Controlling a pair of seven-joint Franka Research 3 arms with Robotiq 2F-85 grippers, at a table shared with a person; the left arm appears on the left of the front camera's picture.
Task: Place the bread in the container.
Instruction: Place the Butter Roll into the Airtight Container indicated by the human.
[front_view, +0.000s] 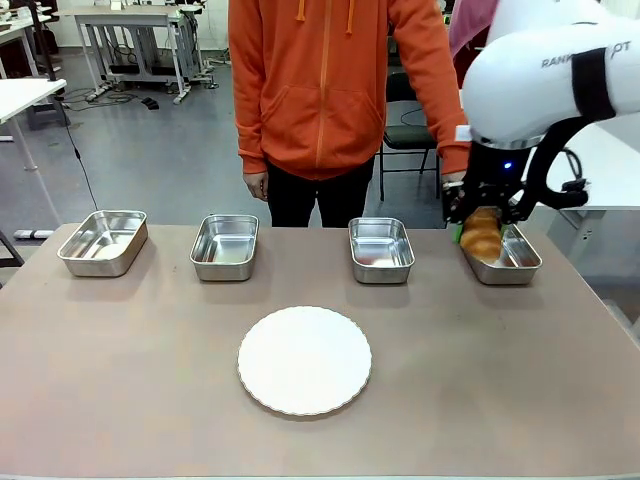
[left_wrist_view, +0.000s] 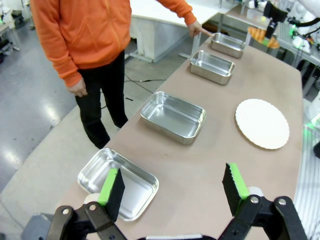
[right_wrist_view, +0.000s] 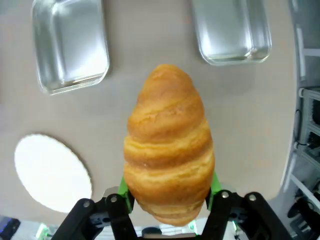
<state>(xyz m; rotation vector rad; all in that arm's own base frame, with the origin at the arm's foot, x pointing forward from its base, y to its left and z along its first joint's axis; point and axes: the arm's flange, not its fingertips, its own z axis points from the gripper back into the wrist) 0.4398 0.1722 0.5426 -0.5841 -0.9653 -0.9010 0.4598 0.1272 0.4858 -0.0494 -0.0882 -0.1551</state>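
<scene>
Four steel trays sit in a row at the table's far side, white plate (front_view: 304, 360) bare in front of them. Far-left tray (front_view: 103, 241), next tray (front_view: 225, 246), third tray (front_view: 381, 249), then rightmost tray (front_view: 503, 262), the one beside the person's hand (front_view: 453, 182).

Left gripper (left_wrist_view: 172, 187) hangs with jaws spread wide, nothing between them, above the table edge near the far-left tray.

Right gripper (front_view: 484, 222) is clamped on the bread (front_view: 481, 233), held high over bare table between the third tray and the rightmost tray, not yet resting in it.

Step in hand looks like carrying the bread to the rightmost tray, with the lowering and release to follow. To do it well: centre the bread over the tray floor, clear of the rim, descend until it nearly touches, then let go so it doesn't roll out.

In the right wrist view the bread (right_wrist_view: 168, 142) stands lengthwise out from the pads (right_wrist_view: 214, 184), pinched at its lower end, tip pointing away.
</scene>
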